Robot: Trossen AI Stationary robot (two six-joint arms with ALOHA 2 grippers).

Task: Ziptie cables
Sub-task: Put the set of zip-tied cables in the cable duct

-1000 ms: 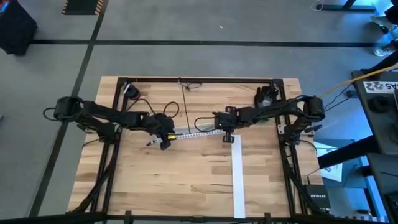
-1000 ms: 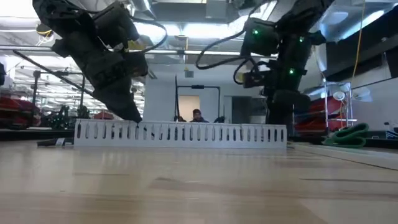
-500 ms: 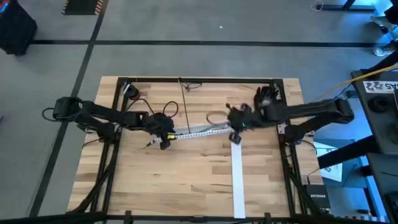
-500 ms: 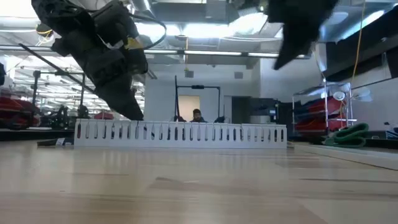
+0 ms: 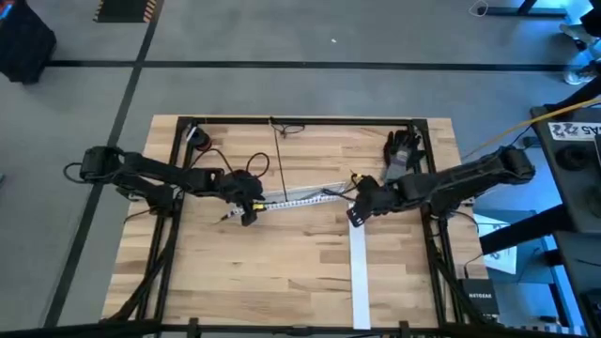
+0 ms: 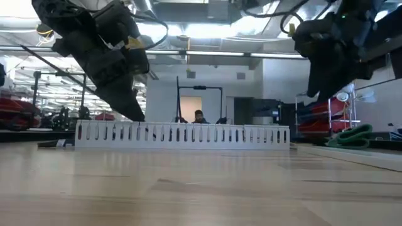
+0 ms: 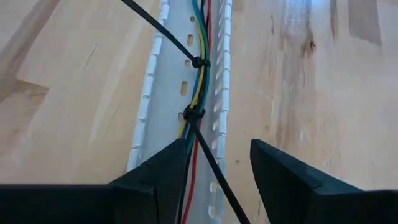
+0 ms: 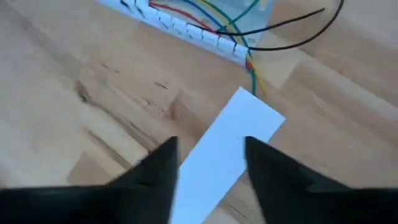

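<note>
Two grippers over the wooden table (image 5: 282, 272). Nearest, a white strip (image 5: 358, 272) running from the table's front edge toward the middle. Right gripper (image 5: 355, 214) above that strip's far end, fingers (image 8: 155, 165) parted, holding nothing. Beyond, a slotted white cable tray (image 6: 182, 134) holding the cables (image 7: 198, 81), bound by two black zip ties (image 7: 198, 62). Left gripper (image 5: 246, 212) at the tray's left end, fingers (image 7: 168, 168) spread astride the cables. Farther right, off the table, "NETGEAR" readable on a box (image 5: 480, 298).
</note>
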